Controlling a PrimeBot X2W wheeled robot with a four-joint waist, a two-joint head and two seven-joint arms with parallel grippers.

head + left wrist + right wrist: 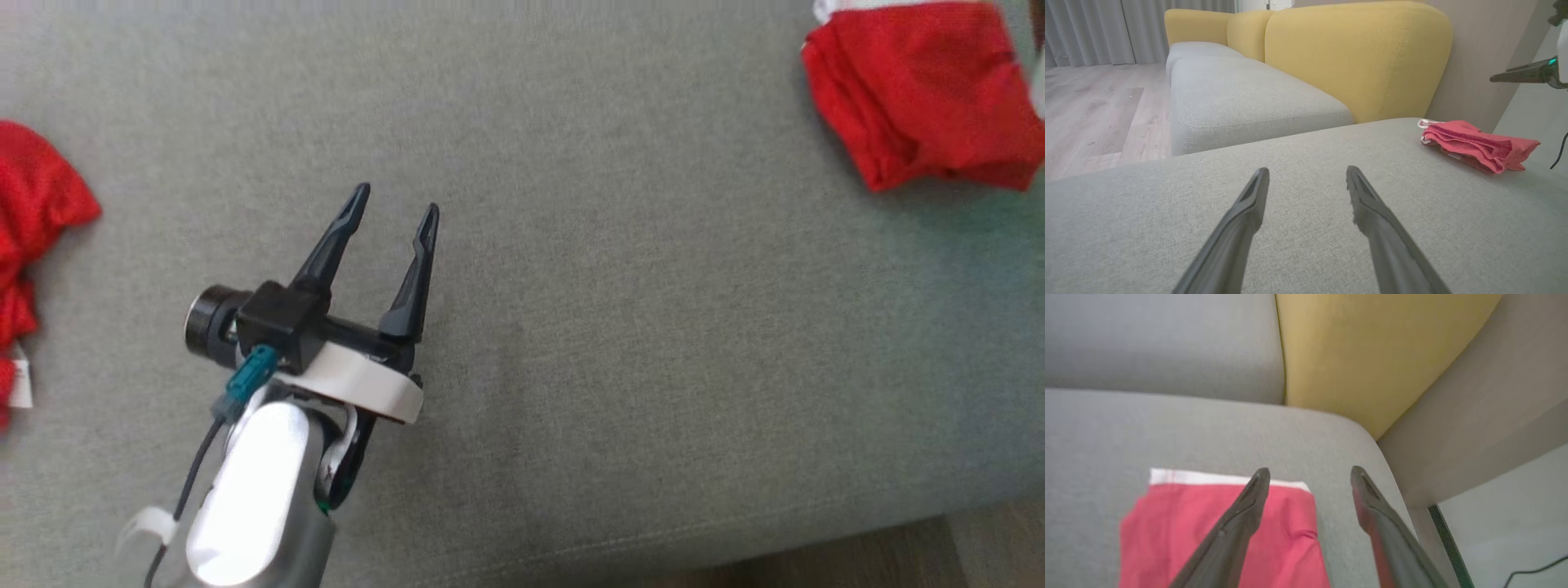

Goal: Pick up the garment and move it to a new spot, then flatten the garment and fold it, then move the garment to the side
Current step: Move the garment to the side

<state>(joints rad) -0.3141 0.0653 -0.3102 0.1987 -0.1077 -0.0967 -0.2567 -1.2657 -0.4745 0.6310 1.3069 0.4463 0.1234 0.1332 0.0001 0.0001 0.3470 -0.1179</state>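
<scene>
The garment [922,90] is red with a white band and lies folded at the far right of the grey cushion [653,327]. It also lies at the right in the left wrist view [1474,145]. My right gripper [1310,475] hovers open higher up and off to the garment's [1220,526] right, with nothing between its fingers. My left gripper [396,204] is open over the bare middle-left of the cushion, well apart from the garment, and empty [1308,175]. One of my right gripper's fingers [1519,75] shows above the garment in the left wrist view.
A second, crumpled red cloth [33,212] lies at the cushion's left edge. Yellow backrests [1355,57] and another grey seat [1241,94] stand behind. The cushion's front edge meets wood floor [857,563] at the lower right. A wall [1474,416] runs beside the garment.
</scene>
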